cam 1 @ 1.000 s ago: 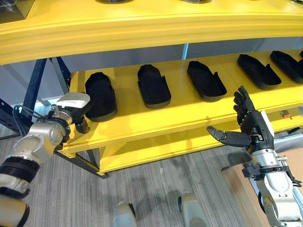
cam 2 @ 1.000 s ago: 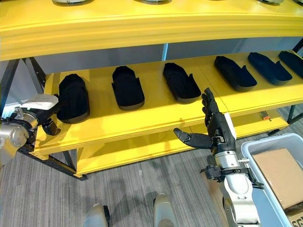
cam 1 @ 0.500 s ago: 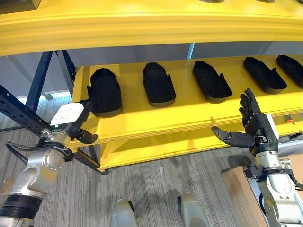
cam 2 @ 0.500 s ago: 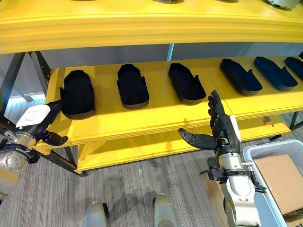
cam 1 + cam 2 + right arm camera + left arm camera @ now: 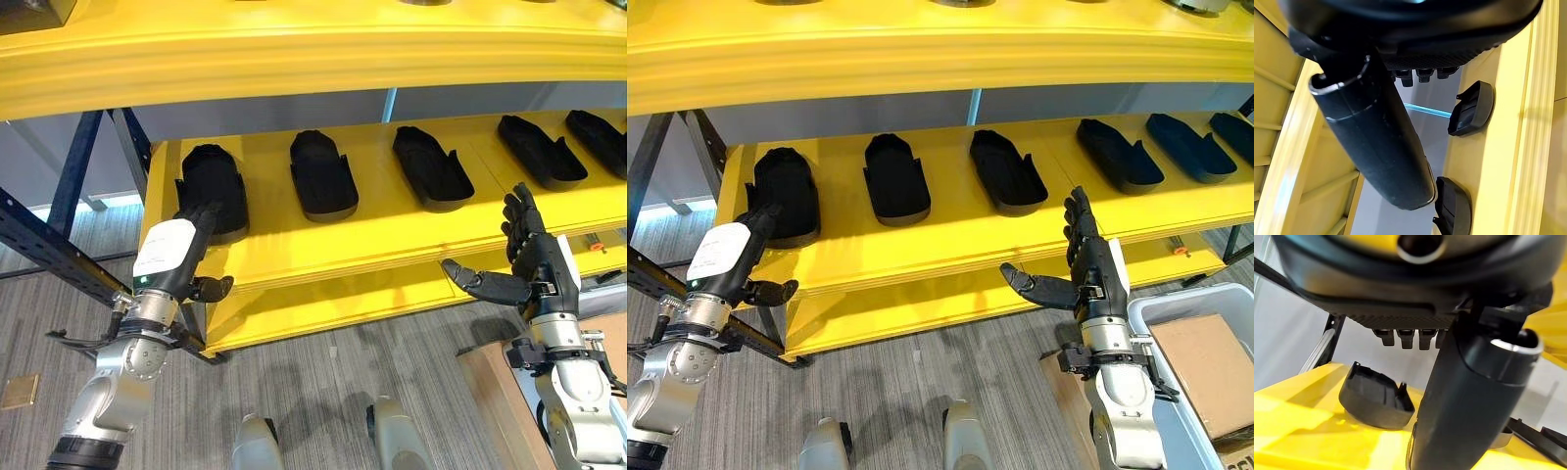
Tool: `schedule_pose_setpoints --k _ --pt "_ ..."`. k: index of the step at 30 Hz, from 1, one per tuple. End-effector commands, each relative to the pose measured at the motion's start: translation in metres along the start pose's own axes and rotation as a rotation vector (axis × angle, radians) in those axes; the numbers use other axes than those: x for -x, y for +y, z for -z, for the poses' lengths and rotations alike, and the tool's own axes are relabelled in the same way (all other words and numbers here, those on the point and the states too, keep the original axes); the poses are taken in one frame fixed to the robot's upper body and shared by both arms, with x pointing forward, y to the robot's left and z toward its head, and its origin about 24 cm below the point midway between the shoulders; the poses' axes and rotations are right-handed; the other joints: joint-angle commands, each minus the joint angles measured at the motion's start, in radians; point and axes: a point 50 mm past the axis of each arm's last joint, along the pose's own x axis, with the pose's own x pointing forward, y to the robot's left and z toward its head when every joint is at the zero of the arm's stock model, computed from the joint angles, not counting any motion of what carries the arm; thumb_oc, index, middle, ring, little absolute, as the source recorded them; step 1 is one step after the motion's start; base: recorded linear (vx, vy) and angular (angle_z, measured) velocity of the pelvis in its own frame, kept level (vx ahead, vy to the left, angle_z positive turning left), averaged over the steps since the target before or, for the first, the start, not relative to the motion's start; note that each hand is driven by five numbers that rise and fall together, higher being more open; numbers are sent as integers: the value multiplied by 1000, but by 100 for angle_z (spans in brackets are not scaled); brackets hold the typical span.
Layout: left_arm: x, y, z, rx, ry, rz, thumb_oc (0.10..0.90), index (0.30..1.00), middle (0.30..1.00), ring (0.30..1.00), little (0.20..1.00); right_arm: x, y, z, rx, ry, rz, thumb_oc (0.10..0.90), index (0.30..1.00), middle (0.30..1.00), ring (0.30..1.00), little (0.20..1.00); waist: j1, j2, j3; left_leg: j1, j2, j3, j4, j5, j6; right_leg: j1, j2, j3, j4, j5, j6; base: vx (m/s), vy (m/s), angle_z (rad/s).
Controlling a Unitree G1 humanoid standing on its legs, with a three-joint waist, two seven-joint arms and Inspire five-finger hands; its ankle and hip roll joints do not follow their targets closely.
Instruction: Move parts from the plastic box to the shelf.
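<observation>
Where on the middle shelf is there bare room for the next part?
The shelf is bare along its front strip, ahead of the row of black parts, and in the gaps between them. The widest gap lies between the third part and the fourth. The open left hand crowds the leftmost part.

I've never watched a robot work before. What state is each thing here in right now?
Left hand: open, holding nothing, in front of the shelf's left end.
Right hand: open, empty, raised before the shelf.
Black parts: lying in a row on the yellow shelf.
Plastic box: holds cardboard.
</observation>
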Motion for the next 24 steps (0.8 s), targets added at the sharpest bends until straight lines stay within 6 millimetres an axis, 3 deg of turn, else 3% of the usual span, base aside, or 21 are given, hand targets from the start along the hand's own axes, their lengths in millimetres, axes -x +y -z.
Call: schedule_pose_setpoints --k 1,24 --pt "-16 27 -26 16 -144 -186 900 1000 1000 1000 1000 -8 -7 -49 57 -273 29 900 1000 1000 1000 1000 5 25 -73 71 67 -67 -48 -33 14 49 -66 -18 -120 68 -1 0 0 0" --pt "-25 -34 -20 60 -56 44 900 1000 1000 1000 1000 -5 -2 -46 38 -256 22 900 1000 1000 1000 1000 -13 21 -77 66 68 -68 -38 -34 14 46 -66 -15 -110 66 2 0 0 0"
